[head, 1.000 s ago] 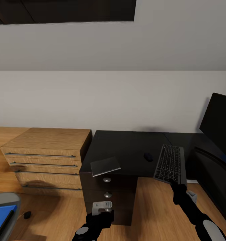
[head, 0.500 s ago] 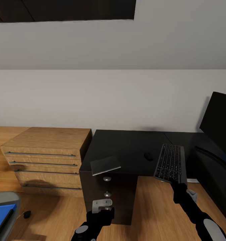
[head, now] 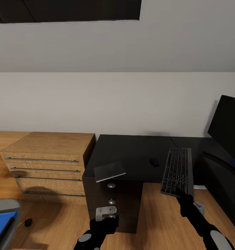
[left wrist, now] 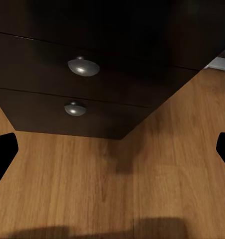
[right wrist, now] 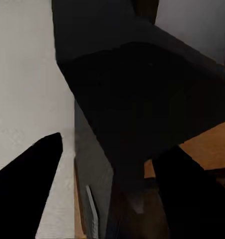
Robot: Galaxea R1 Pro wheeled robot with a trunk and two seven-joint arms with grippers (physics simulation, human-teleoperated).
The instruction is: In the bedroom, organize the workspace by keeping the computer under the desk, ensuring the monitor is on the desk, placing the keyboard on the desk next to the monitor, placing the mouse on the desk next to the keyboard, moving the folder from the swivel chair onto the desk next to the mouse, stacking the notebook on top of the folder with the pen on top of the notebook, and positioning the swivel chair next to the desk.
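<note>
Gripping the near short edge of the flat dark grey keyboard (head: pixel 177 171) with the right end effector (head: pixel 183 193), fingers clamped on it, far end reaching over the black worktop (head: pixel 131 156) and near end hanging past the front edge. Lying just beyond and inward of that end effector: a small black mouse (head: pixel 154 161), apart from the keyboard. Standing outward of it, cut off by the picture's edge: a large black monitor (head: pixel 226 125). Hovering low in front of the dark drawer unit with round silver knobs (left wrist: pixel 82 66), above the wooden floor (left wrist: pixel 117 189): the left end effector (head: pixel 106 214), fingers spread with nothing between them. Resting on the worktop corner above it: a thin grey notebook (head: pixel 109 171). Showing far outward of the left end effector, mostly cropped: a blue folder (head: pixel 1 225) on a grey swivel chair seat (head: pixel 8 205). Drawers all shut, contents hidden. Appearing in the right wrist view as a dark, blurred mass: keyboard's underside.
</note>
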